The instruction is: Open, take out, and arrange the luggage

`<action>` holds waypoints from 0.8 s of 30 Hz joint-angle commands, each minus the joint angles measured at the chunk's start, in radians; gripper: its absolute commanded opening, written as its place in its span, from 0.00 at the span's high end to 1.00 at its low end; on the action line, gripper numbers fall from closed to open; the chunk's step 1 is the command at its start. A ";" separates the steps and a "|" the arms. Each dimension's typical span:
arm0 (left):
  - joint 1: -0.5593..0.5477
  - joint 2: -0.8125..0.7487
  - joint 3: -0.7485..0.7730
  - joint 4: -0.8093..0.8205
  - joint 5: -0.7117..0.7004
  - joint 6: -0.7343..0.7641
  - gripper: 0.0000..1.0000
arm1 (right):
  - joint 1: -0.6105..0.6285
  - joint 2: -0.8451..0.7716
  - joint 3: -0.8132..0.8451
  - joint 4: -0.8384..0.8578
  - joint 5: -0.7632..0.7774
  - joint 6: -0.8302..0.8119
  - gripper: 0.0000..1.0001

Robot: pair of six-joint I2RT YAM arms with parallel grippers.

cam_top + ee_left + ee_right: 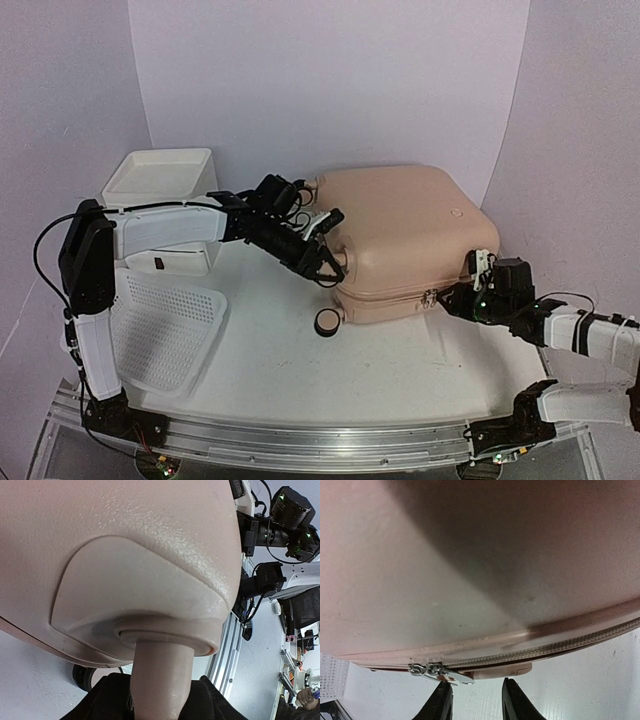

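Note:
The pale pink luggage [400, 230] lies flat on the table, right of the middle. My left gripper [325, 262] is at its left end, shut on a pink caster stem [160, 675] that juts from the shell [125, 555]. A black caster wheel [327, 322] sits at the front left corner. My right gripper [452, 297] is at the front right edge. In the right wrist view it [476, 692] stands open just below the zipper. The two metal zipper pulls [440, 672] lie over its left fingertip [440, 702], with nothing between the fingers.
A white drawer unit [160, 200] stands at the back left. A white mesh basket [165, 330] lies in front of it, under the left arm. An aluminium rail [300, 440] runs along the near edge. Lilac backdrop walls close in the back and sides.

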 commanded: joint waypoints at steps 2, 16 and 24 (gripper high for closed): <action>0.034 -0.007 0.108 -0.038 0.070 -0.140 0.86 | 0.002 0.026 -0.018 0.151 -0.014 0.037 0.62; 0.027 0.046 0.229 -0.032 0.119 -0.291 0.86 | 0.002 0.143 -0.006 0.298 0.018 0.042 0.65; 0.028 0.032 0.204 -0.030 0.095 -0.310 0.86 | 0.002 0.154 -0.003 0.296 0.049 0.014 0.89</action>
